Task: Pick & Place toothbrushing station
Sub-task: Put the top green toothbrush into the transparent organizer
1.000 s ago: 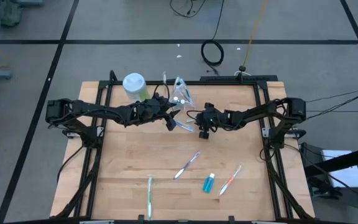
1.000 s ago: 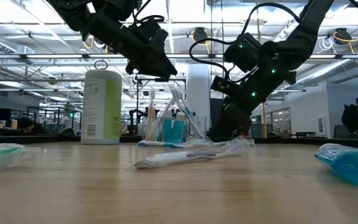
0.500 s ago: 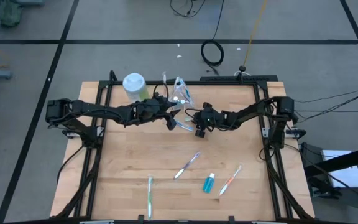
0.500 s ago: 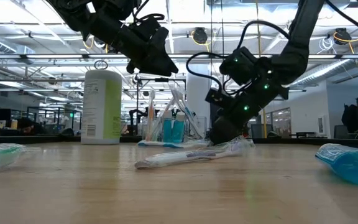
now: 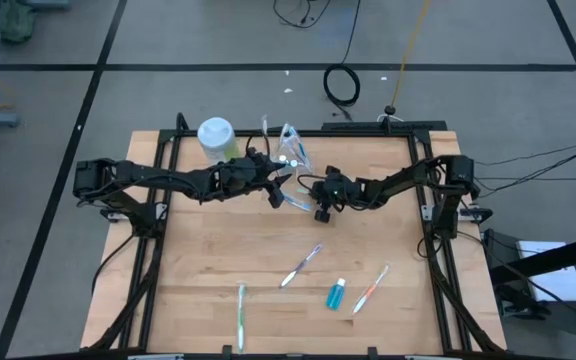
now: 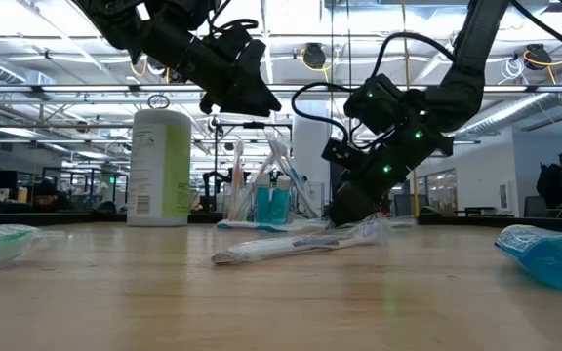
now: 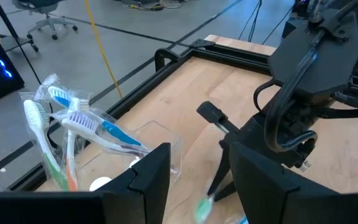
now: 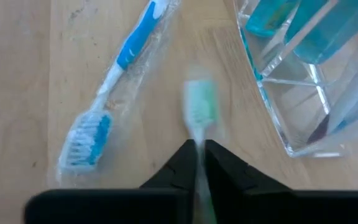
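Wooden desk (image 5: 218, 260) w/ open lab room behind. Right hand (image 8: 197, 163) low near rear-centre, pinched on green-headed toothbrush (image 8: 199, 109), just beside clear cup (image 8: 291, 93) holding brushes + blue tubes. Left hand (image 7: 194, 171) raised next to cup, fingers apart, holding nothing. Blue wrapped toothbrush (image 8: 114, 87) flat on desk nearby. More brushes + blue tube (image 5: 337, 294) lying toward front. Brush light, thin, prob. slippery in wrapper; best gripped mid-handle. Cup light, tips easily.
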Controlling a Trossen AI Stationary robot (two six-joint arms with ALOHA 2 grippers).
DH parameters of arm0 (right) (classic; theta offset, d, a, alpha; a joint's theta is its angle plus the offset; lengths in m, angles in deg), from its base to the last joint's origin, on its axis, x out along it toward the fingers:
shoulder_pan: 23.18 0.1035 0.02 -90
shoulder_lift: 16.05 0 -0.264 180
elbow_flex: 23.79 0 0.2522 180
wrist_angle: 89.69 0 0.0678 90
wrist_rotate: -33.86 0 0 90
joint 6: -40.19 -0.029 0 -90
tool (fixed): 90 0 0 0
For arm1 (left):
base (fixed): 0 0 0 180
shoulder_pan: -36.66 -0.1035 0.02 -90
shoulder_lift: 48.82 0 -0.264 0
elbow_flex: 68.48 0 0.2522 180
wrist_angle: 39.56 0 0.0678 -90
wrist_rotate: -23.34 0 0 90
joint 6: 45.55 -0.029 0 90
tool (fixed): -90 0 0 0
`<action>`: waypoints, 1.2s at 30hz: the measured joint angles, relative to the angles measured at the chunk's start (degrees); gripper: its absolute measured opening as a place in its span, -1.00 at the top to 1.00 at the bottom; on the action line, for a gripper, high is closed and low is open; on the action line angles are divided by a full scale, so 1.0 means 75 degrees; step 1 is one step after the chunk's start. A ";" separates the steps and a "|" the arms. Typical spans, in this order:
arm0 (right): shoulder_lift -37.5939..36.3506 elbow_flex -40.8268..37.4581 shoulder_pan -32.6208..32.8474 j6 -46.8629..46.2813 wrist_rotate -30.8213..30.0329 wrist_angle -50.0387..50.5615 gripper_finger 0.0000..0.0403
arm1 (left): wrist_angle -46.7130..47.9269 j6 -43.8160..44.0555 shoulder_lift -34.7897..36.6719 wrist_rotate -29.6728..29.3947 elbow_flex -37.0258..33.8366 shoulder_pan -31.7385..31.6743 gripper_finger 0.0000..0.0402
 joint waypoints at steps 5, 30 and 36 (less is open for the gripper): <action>-0.0602 -0.0049 0.0054 -0.0058 -0.0039 0.0408 0.95 | -0.0010 -0.0002 0.0000 0.0001 0.0000 0.0000 0.15; -0.1759 -0.0748 -0.0954 -0.0419 0.1350 -0.7272 1.00 | 0.0042 0.0991 0.0000 0.0205 -0.0001 0.0320 0.15; -0.1007 -0.0625 -0.1472 -0.1409 0.1375 -0.7697 1.00 | 0.0042 0.0988 0.0000 0.0205 -0.0001 0.0286 0.15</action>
